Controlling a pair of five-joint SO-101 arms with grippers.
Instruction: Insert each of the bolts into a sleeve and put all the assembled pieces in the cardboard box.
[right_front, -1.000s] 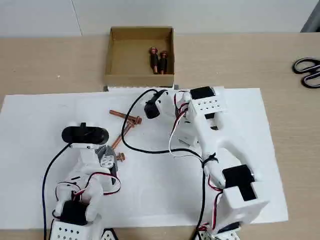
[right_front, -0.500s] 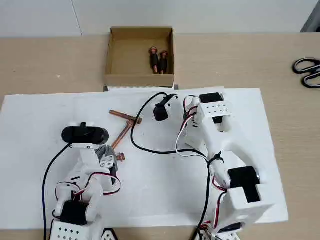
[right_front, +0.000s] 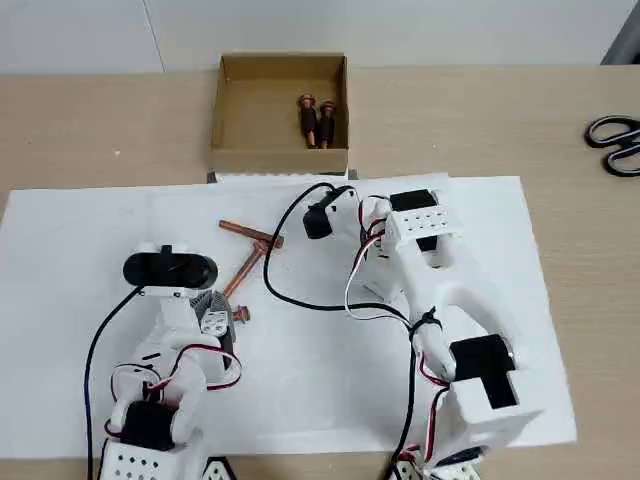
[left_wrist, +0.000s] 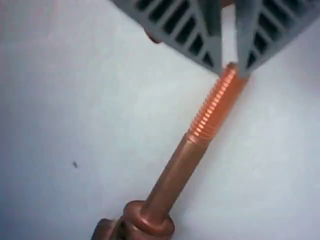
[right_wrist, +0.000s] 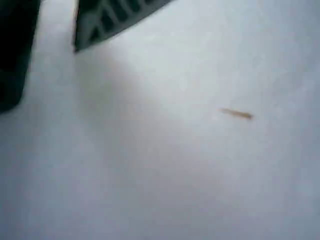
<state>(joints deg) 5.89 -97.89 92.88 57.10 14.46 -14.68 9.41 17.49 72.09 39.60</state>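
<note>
White paper sheet (right_front: 100, 250), threaded copper bolt (left_wrist: 210, 112)

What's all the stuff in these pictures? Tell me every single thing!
cardboard box: one, brown, on the table at the far edge of the paper
assembled pieces: two, copper bolts in dark sleeves, side by side inside the box near its right wall
loose bolts: two, copper, lying on the paper with their heads close together
third loose bolt: one, copper, partly hidden under the grey fingers
sheet of paper: one, white, spread over the table
table: one, light wood
scissors: one pair, black handles, at the table's right edge
right arm: one, white, over the right side of the paper
left arm: one, white, near left of the paper
left gripper: one, grey, nearly closed above a loose bolt's tip
</note>
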